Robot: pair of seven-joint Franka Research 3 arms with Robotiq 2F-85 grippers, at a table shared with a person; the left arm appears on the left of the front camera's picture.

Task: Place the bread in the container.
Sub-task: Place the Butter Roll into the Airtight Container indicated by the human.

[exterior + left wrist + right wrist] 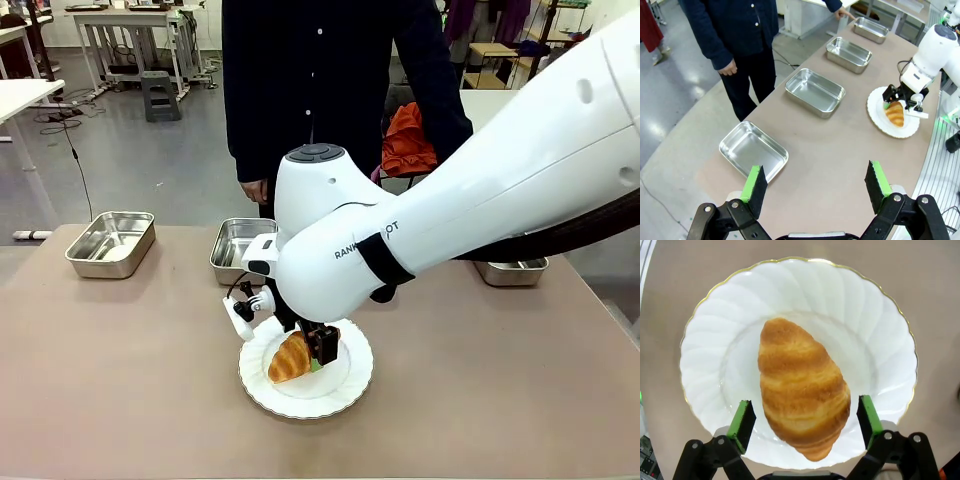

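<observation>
The bread, a golden-brown croissant point(802, 390), lies on a round white plate point(865, 315) at the table's near middle point(345, 385). My right gripper point(805, 421) is open and hangs low over the plate, one green pad point(742, 422) on each side of the croissant's point(290, 358) near end, with gaps between. My left gripper point(816, 185) is open and holds nothing, high above the table's left end. Four steel trays stand in a row: point(753, 150), point(815, 91), point(849, 51), point(870, 29). A person's hand point(842, 12) points at the farthest tray.
The person stands at the far edge of the table behind the trays. In the front view my right arm point(480, 200) covers part of the middle tray point(235, 250) and most of the right one point(510, 272). The left tray point(110, 242) is in full sight.
</observation>
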